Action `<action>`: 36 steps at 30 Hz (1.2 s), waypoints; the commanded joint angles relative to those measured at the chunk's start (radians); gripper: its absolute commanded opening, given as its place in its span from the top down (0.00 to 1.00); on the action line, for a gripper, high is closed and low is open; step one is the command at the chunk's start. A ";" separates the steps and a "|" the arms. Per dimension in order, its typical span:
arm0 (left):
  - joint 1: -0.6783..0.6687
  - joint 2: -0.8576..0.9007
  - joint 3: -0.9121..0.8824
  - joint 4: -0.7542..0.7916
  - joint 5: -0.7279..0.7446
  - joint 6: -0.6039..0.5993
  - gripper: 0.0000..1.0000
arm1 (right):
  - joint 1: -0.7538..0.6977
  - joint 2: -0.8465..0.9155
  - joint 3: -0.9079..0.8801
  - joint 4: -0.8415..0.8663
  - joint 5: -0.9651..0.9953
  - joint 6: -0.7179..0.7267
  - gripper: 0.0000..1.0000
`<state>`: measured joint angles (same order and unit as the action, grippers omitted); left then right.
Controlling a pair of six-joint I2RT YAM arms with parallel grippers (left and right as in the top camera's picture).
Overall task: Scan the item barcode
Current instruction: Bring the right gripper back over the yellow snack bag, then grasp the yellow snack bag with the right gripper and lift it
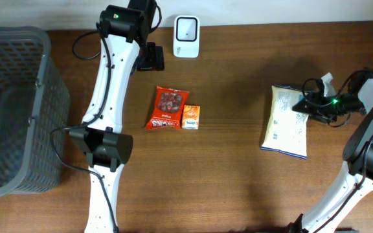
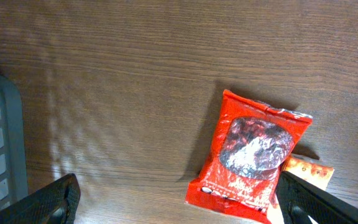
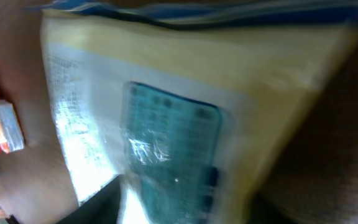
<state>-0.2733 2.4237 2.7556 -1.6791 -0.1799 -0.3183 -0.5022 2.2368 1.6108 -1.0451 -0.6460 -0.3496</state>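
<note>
1. Right end effector (image 1: 303,103) sits on the pale bag (image 1: 283,129) at the right of the surface (image 1: 238,181). Pinching or not, I cannot tell. Left end effector (image 1: 151,59) is spread near the red packet (image 1: 168,108).
2. The soft bag may slip or fold, hiding its barcode from the far scanner (image 1: 186,28).
3. No print is readable.

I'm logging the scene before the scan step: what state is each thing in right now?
left gripper: open, empty.
right gripper: at the bag's edge, grip unclear.
bag: lying on the table.
red snack pack: flat, sealed.
orange box: closed, beside the pack.
basket: upright, nothing visible inside.
scanner: standing, untouched.
</note>
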 commanded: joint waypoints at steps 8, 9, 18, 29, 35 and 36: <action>0.001 0.000 0.007 0.000 0.003 -0.010 0.01 | 0.012 -0.008 0.346 -0.235 0.216 0.155 0.96; 0.001 0.000 0.007 0.000 0.003 -0.010 0.01 | 0.029 -0.009 0.436 -0.285 0.283 0.183 0.96; 0.001 0.000 0.007 0.000 0.003 -0.010 0.01 | 0.524 -0.003 0.650 -0.355 1.160 0.648 0.96; 0.001 0.000 0.007 0.000 0.003 -0.010 0.01 | 0.816 -0.001 0.425 -0.175 0.963 0.695 0.49; 0.001 0.000 0.007 0.000 0.003 -0.010 0.01 | 0.786 0.023 0.351 -0.093 0.871 0.349 0.33; 0.001 0.000 0.007 0.000 0.003 -0.010 0.01 | 0.786 0.032 0.329 -0.060 0.905 0.348 0.33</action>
<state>-0.2733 2.4237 2.7556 -1.6794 -0.1799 -0.3183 0.2802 2.2444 1.9942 -1.1576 0.2417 0.0860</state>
